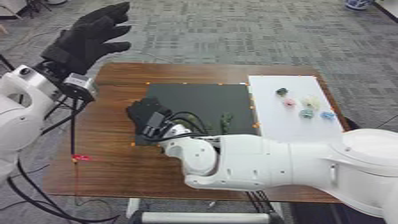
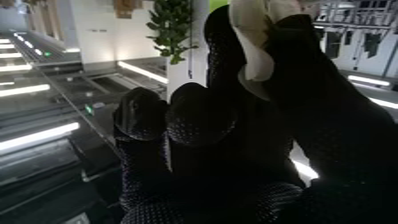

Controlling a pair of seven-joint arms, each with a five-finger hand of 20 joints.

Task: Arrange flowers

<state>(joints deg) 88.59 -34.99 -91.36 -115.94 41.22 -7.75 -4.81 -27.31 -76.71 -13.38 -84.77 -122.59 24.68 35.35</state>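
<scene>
Right hand (image 1: pixel 145 114): over the left part of the dark mat (image 1: pixel 182 93); finger and thumb clamped on a pale petal-like piece (image 2: pixel 254 52), presumably a light pinch to avoid crushing it.
Left hand (image 1: pixel 82 44): raised beyond the left edge of the worktop (image 1: pixel 115 175); fingers apart, holding nothing, probably parked to leave the right arm room.
Greenery (image 1: pixel 226 121): on the mat, right of the right hand; likely foliage for the arrangement.
White board (image 1: pixel 277 126): right side; carries the pink bloom (image 1: pixel 289 102) and blue bloom (image 1: pixel 329 115), placed apart, presumably for separate picking.
</scene>
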